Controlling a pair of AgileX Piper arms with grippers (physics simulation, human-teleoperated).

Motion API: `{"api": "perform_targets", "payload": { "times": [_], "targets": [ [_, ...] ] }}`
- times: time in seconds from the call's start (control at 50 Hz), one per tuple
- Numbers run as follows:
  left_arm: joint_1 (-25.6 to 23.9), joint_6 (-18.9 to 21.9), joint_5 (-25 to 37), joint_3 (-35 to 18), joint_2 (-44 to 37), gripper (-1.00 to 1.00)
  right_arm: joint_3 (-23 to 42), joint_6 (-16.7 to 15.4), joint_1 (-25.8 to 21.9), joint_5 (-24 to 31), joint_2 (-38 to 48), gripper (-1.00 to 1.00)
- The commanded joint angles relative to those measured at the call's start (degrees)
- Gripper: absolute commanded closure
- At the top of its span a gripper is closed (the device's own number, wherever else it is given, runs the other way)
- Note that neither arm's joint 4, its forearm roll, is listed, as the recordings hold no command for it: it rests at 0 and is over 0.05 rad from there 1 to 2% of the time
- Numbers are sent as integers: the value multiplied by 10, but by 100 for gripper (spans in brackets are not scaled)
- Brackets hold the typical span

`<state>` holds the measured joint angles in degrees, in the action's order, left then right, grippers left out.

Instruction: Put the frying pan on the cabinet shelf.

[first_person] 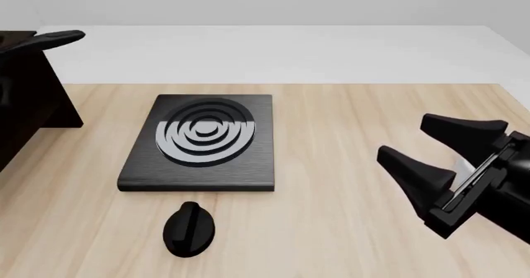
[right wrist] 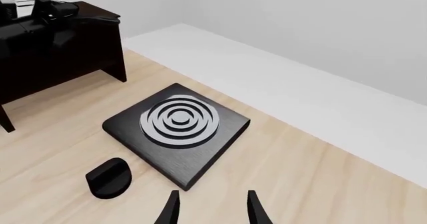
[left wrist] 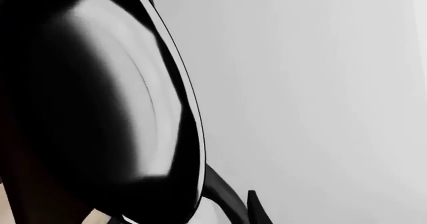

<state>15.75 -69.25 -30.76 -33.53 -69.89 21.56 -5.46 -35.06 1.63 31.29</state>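
Observation:
The frying pan (left wrist: 100, 109) fills the left wrist view, tilted, with a glossy black inside and a thin pale rim. Its handle (left wrist: 223, 196) runs back beside one left fingertip (left wrist: 257, 209), so the left gripper holds the pan by the handle. In the front view a long black handle-like piece (first_person: 58, 39) sticks out rightward over the dark cabinet (first_person: 33, 98). The cabinet also shows in the right wrist view (right wrist: 60, 54), with the left arm (right wrist: 40, 9) at its top. I cannot make out a shelf board. My right gripper (first_person: 406, 139) is open and empty, also seen in its own view (right wrist: 213, 204).
A black square stove plate (first_person: 198, 141) with silver rings lies mid-table, also in the right wrist view (right wrist: 177, 121). A black knob (first_person: 190, 228) lies in front of it, also in the right wrist view (right wrist: 109, 178). Bare wood lies between plate and right gripper.

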Motion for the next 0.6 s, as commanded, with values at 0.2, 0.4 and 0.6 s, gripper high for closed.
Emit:
{"api": "perform_targets", "payload": {
  "times": [0.2, 0.4, 0.6],
  "targets": [
    [-38, 36, 39, 47, 91, -100, 0, -6, 5, 3, -15, -100],
    [-54, 44, 38, 84, 119, -100, -5, -5, 10, 4, -20, -100],
    [-88, 81, 114, 84, 202, -100, 7, -1, 19, 23, -32, -100]
  ]
}}
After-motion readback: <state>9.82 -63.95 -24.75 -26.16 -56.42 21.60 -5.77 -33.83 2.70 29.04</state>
